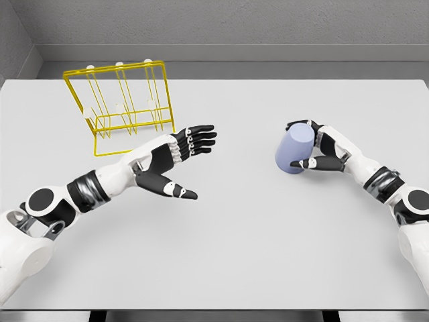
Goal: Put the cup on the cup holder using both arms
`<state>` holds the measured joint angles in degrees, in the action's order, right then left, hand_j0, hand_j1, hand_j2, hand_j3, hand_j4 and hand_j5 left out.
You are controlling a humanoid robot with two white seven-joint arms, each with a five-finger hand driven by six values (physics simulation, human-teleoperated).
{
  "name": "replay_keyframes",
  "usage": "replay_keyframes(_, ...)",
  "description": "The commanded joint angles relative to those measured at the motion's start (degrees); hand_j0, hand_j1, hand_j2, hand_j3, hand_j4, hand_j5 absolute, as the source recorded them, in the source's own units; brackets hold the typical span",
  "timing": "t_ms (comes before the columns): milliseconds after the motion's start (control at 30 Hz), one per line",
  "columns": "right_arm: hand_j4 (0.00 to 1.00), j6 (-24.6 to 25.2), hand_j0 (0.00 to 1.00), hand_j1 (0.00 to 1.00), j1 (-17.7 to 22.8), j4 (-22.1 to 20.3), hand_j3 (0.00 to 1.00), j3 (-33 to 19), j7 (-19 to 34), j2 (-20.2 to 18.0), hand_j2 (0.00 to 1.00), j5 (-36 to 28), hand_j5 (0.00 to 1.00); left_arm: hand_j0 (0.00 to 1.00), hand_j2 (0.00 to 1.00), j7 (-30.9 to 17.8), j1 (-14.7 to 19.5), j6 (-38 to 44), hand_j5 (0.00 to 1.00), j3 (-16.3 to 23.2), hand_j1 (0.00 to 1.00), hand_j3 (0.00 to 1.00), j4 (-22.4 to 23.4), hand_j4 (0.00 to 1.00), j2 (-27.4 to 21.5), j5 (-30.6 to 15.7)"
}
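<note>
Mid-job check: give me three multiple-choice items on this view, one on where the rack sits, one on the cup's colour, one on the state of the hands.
1. Where does the yellow wire cup holder stand on the white table?
A. far left
B. near right
C. centre front

2. What colour is the plastic cup?
A. red
B. pale lavender-blue
C. green

3. What is the left robot hand doing?
A. gripping the cup
B. open, holding nothing
C. gripping the holder

Answers:
1 A, it stands toward the back on the left.
2 B, its wall is pale lavender-blue.
3 B, its fingers are spread; the right robot hand wraps the cup.
</note>
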<state>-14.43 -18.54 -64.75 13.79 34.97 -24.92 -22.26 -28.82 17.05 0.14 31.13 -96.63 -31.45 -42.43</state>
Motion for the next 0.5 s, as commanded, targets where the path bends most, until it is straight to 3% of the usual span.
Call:
replay_keyframes(0, 0.59, -0.1, 0.59, 0.59, -0.1, -0.1, 0.59, 0.0, 0.0, 0.0, 0.59, -0.2, 0.59, 1.0, 1.0, 0.0, 0.0, 0.0, 1.0, 0.0, 1.0, 1.0, 0.1, 1.0, 0.1, -0.2)
replay_keyframes(467, 0.59, 0.1, 0.59, 0.59, -2.3, -1.9, 0.59, 0.1, 0.0, 1.4, 0.59, -0.3, 0.59, 1.0, 1.0, -0.2, 0.0, -0.1, 1.0, 0.0, 1.0, 1.0, 0.0, 1.0, -0.1, -0.2)
